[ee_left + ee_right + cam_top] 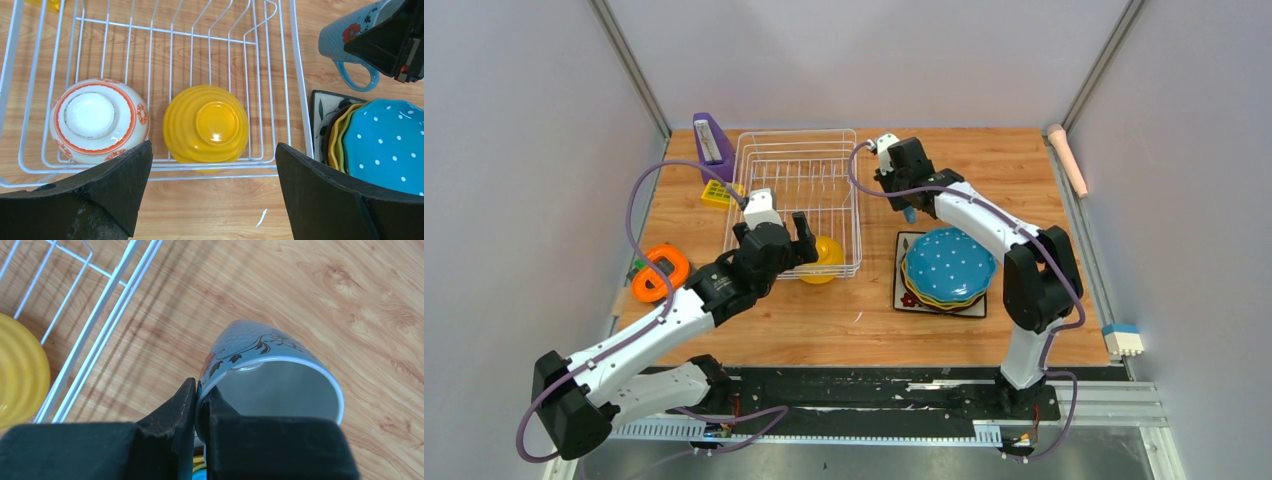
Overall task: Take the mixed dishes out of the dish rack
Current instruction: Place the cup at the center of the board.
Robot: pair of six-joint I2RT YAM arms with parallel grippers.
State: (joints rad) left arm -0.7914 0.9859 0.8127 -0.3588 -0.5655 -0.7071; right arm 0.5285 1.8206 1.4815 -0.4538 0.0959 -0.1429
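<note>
The white wire dish rack holds two upturned bowls at its near edge: a yellow bowl and a red-and-white patterned bowl. My left gripper hovers open just short of them, with nothing between its fingers. It hides the patterned bowl from the top view. My right gripper is shut on the rim of the blue-grey mug, held above the wood between the rack and the plates. A blue-dotted plate tops a stack on the dark square plate.
A purple slanted holder and a small yellow grid block sit left of the rack. An orange tape measure lies at the left edge. A pink stick and a white-and-blue block lie off the table's right side.
</note>
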